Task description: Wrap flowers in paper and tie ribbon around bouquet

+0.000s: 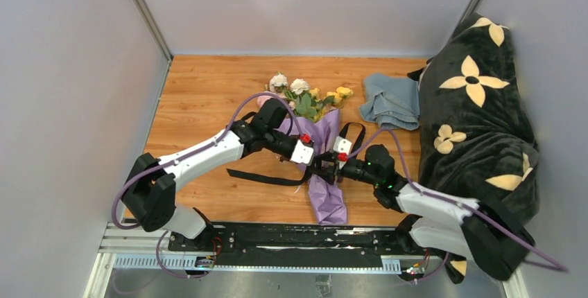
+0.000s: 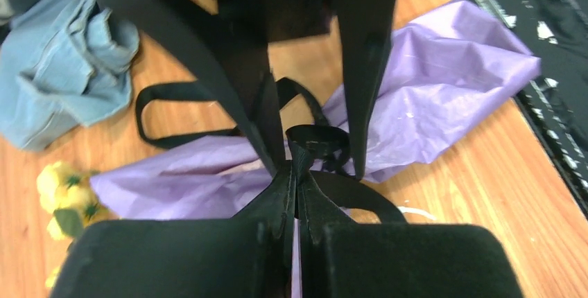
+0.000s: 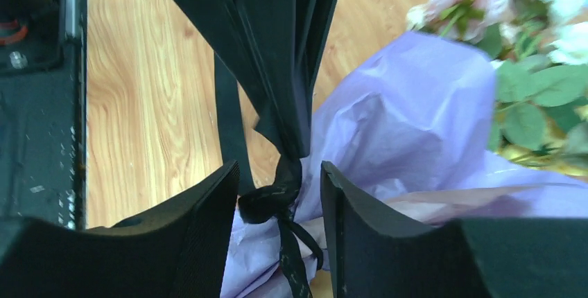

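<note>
Clenching the ribbon in my left end effector, right end effector released, I risk tugging the knot loose.

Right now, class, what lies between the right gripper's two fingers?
The knotted ribbon, lying on the purple paper. The right wrist view shows it inside the open right gripper.

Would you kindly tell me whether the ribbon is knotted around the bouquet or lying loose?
Knotted: the ribbon bunches into a small tight knot against the pinched paper. Whether it passes fully underneath cannot be seen.
</note>
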